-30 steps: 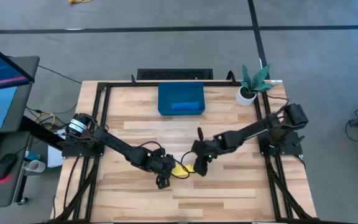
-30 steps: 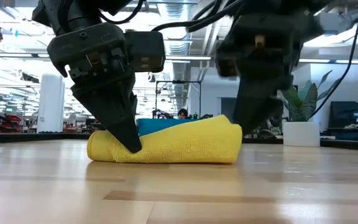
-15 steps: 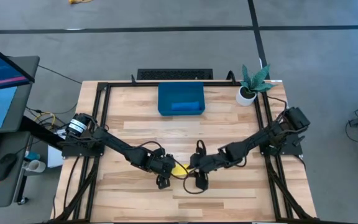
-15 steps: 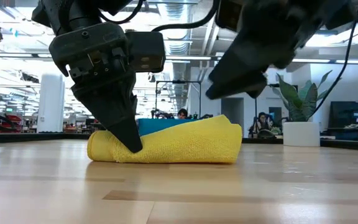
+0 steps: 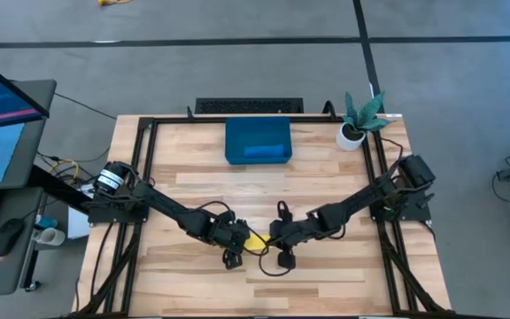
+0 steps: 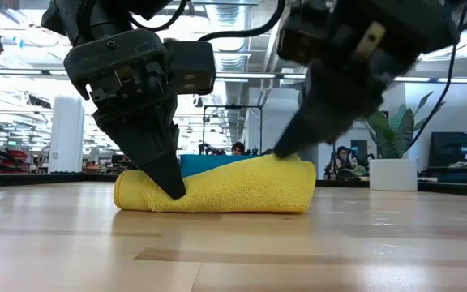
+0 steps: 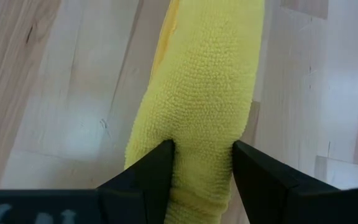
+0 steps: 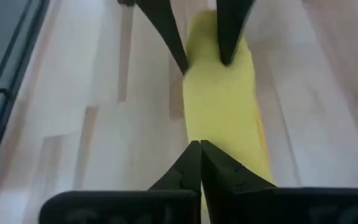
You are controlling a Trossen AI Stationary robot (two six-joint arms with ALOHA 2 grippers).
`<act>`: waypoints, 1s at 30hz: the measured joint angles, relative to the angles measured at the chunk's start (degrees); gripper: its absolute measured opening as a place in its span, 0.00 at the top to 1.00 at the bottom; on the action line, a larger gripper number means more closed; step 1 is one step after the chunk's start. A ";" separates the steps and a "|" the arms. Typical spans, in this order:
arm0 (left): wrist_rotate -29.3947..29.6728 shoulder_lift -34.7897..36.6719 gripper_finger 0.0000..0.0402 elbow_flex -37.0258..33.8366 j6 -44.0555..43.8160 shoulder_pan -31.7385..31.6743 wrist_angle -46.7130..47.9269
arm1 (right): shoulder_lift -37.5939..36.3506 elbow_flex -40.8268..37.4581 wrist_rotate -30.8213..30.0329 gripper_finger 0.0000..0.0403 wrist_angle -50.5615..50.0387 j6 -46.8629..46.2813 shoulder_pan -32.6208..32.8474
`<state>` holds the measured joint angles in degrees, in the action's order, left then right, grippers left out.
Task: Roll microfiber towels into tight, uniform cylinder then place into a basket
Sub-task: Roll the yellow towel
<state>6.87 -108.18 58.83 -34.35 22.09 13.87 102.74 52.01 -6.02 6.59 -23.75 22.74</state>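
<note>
The wooden bench (image 5: 326, 177) takes up most of what I can see, with black rails along its edges. At the far side from the arms sits the dark-blue basket (image 5: 257, 140), with what looks like a lighter blue cloth (image 5: 264, 152) lying inside it. Off toward the far right corner there's a little white pot with a green plant (image 5: 358, 122).

Both arms reach into the middle of the near half and meet over one thing: the yellow towel (image 6: 217, 188), already rolled up into a stubby log lying flat on the bench.

The left gripper (image 7: 201, 163) is on one end of the roll. Its fingers (image 7: 149, 169) straddle it, one on each side, squeezing the cloth in between so the towel bulges out past the tips. From the low view, the left one's tip digs right down into the roll near its left end.

The right gripper (image 8: 200, 163) comes in from the other end. Its fingers (image 8: 185, 169) are pinched together, basically tip to tip with no real gap, sitting right on top of the roll's end; can't say whether there's any fabric caught between them. Straight ahead of those tips, the left fingers show at the far end of the roll.
</note>
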 joint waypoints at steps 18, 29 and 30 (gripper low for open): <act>0.17 -0.08 0.61 0.02 0.88 0.10 -0.91 | 5.30 0.76 -0.03 0.96 -2.76 -4.53 -1.42; 3.45 -0.17 0.61 0.02 1.75 0.28 -1.13 | 4.70 0.42 2.12 0.94 -3.41 -4.24 -2.01; 3.83 -0.17 0.61 0.04 1.75 0.26 -1.20 | 3.98 0.34 2.13 0.93 -4.00 -3.36 -2.01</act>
<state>10.70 -108.36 58.87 -32.60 22.35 12.67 106.72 52.35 -3.88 2.59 -27.11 20.73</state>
